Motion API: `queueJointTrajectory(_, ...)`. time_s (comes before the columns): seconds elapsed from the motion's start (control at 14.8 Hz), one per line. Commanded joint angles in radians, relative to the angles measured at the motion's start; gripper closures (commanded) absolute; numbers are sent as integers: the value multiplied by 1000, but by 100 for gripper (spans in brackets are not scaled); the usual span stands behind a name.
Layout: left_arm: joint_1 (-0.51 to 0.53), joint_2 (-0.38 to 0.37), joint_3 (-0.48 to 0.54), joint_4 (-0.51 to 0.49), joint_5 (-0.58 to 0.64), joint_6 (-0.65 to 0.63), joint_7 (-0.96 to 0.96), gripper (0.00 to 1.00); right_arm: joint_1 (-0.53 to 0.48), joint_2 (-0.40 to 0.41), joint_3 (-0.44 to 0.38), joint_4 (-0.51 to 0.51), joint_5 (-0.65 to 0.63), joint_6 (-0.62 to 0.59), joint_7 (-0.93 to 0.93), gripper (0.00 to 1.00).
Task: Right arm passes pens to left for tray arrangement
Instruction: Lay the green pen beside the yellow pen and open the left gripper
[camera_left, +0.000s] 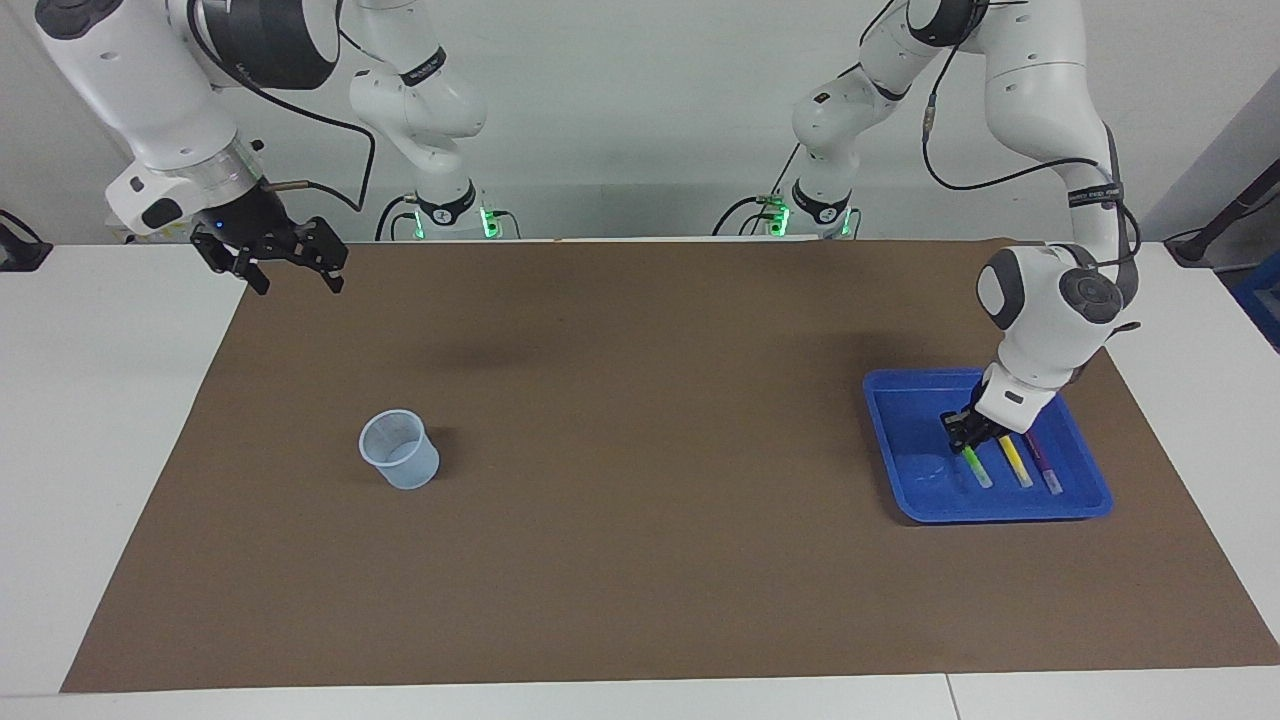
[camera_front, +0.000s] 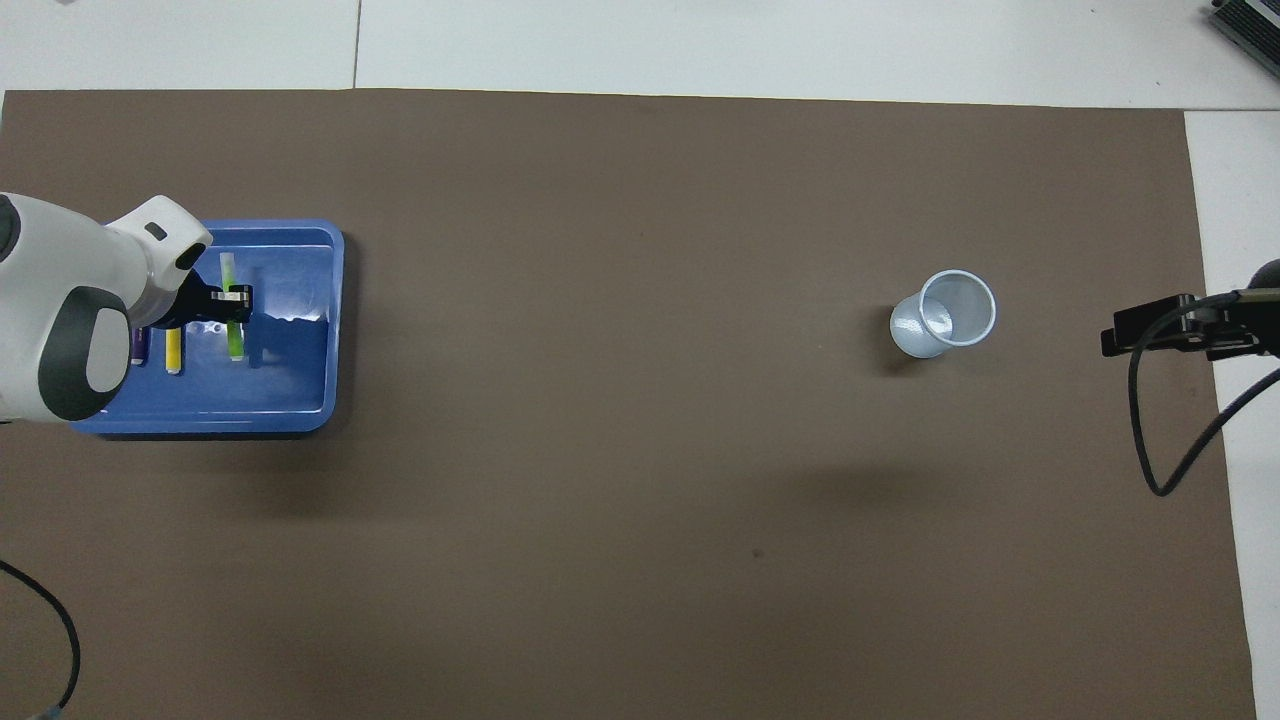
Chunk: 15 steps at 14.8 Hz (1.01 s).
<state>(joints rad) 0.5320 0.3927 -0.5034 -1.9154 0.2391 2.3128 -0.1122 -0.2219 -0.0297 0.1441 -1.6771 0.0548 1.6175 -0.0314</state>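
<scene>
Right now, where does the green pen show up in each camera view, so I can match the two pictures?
Facing view: the green pen is low at the picture's right, in the blue tray, gripped by the left hand.
Overhead view: the same pen is at the picture's left, mid-height, under the left hand.
Shared landmark: the yellow pen lies beside it in the tray.

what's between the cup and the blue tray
Nothing: only bare brown mat lies between the cup and the tray, plain in both views.
</scene>
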Motion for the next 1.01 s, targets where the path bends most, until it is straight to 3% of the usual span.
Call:
queueJointTrajectory(0.0, 14, -6, -4, -30, 22, 42, -32, 100, -13, -16, 8, -12, -27, 5, -18, 0)
queueJointTrajectory(0.07, 14, -6, -4, -36, 20, 48, -52, 95, -13, -16, 8, -12, -27, 5, -18, 0)
queueJointTrajectory(0.14, 14, -6, -4, -42, 20, 57, -61, 71, -13, -16, 8, -12, -27, 7, -18, 0)
queueJointTrajectory(0.2, 14, -8, -4, -45, 22, 63, -66, 58, -13, -16, 8, -12, -27, 5, -18, 0)
queueJointTrajectory(0.34, 14, -8, -4, -48, 22, 63, -69, 42, -13, -16, 8, -12, -27, 2, -19, 0)
queueJointTrajectory(0.47, 14, -8, -4, -47, 22, 59, -69, 35, -13, -16, 8, -12, -27, 1, -19, 0)
queueJointTrajectory(0.95, 6, -9, -4, 9, 20, -28, -70, 35, -13, -16, 9, -13, -27, 1, -19, 0)
